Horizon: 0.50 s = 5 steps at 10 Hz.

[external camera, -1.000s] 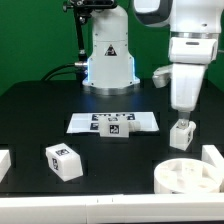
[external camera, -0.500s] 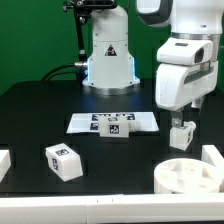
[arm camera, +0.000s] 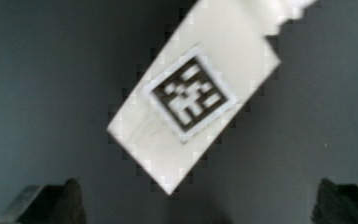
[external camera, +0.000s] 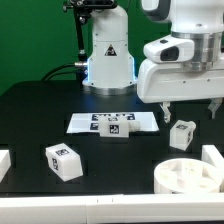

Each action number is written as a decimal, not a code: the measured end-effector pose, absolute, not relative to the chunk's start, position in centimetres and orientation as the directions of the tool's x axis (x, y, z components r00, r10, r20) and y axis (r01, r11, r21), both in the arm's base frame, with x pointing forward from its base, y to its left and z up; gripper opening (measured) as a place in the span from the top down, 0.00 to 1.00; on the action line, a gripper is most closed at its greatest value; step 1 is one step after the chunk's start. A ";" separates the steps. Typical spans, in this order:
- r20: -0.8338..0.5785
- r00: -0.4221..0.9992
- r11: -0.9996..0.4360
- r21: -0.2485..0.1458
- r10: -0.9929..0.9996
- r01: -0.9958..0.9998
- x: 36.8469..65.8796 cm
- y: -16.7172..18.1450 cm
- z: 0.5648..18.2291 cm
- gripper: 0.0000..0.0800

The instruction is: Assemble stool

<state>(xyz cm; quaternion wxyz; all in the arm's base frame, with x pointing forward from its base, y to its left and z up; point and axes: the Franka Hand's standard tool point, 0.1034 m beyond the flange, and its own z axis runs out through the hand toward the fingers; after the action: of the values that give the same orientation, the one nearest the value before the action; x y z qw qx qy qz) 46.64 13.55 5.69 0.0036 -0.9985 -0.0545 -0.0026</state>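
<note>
Gripper (external camera: 191,108): jaws spread wide, holding nothing | leg (external camera: 182,135): tilted, just under the gripper, clear of both jaws | seat disc (external camera: 190,176): near, in front of that leg, no leg in it | progress: early by my reading, nothing joined, every leg left to seat.

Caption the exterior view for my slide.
Open fingers hover above the tilted leg near the seat; two more legs lie apart.
</note>
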 end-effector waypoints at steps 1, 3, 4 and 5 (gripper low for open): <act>0.001 0.999 -0.999 -0.014 0.040 0.040 46.6 13.7 5.6 0.19; -0.006 0.996 -0.996 -0.028 -0.084 -0.084 46.5 14.0 5.6 0.19; -0.028 0.986 -0.986 -0.042 -0.162 -0.163 46.7 13.5 5.7 0.19; -0.057 0.949 -0.947 -0.070 -0.310 -0.314 47.7 12.2 6.0 0.19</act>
<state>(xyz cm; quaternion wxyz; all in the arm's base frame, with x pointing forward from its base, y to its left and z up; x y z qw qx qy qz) 47.71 12.16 5.99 0.0391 -0.9864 0.1583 0.0226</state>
